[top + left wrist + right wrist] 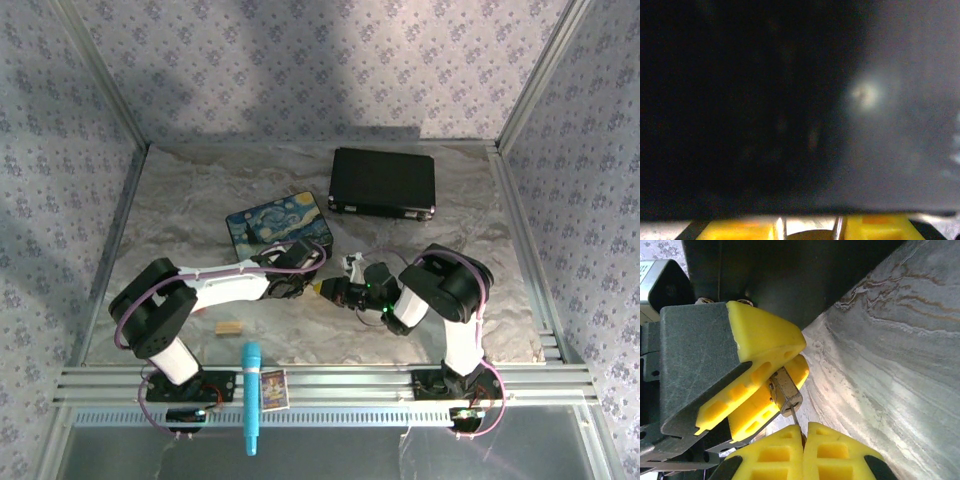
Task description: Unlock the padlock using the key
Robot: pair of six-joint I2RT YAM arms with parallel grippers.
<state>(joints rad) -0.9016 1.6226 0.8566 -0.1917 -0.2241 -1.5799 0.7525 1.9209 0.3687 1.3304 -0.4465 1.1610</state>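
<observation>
Padlock (785, 393): a tiny body of brassy, dull metal, block-shaped with a flat end face. It is up near the middle of the tabletop (180, 200), slightly toward the near edge. I cannot tell whether it touches the surface.

Left gripper (810, 231): jaws partly open and clamped on the padlock, one on each side. Its fingers (765, 340) are yellow moulded plastic, wedge-shaped with ribbed pockets, on dark grey mounts. In the left wrist view, two thin silver lines and a brown curve sit between the yellow tips. The rest of that view is dark blur.

Key (795, 418): seen as a thin grey metal sliver running from the padlock's end face straight into the right gripper (803, 450). That gripper's two yellow pads are pressed together on the sliver. The two grippers meet tip to tip.

Tabletop cover: a crinkled, silvery-grey sheet with brownish veining.

Surroundings:
- Starry-night painted box (278, 226): flat with rounded corners, just beyond the left gripper toward the far edge.
- Black case (383, 183): rectangular and matte, near the far edge, right of centre.
- Tan wooden block (229, 327): small, toward the near edge on the left, apart from both grippers.
- Teal cylinder (250, 395) and small printed card (274, 388): side by side on the rail at the near edge.
</observation>
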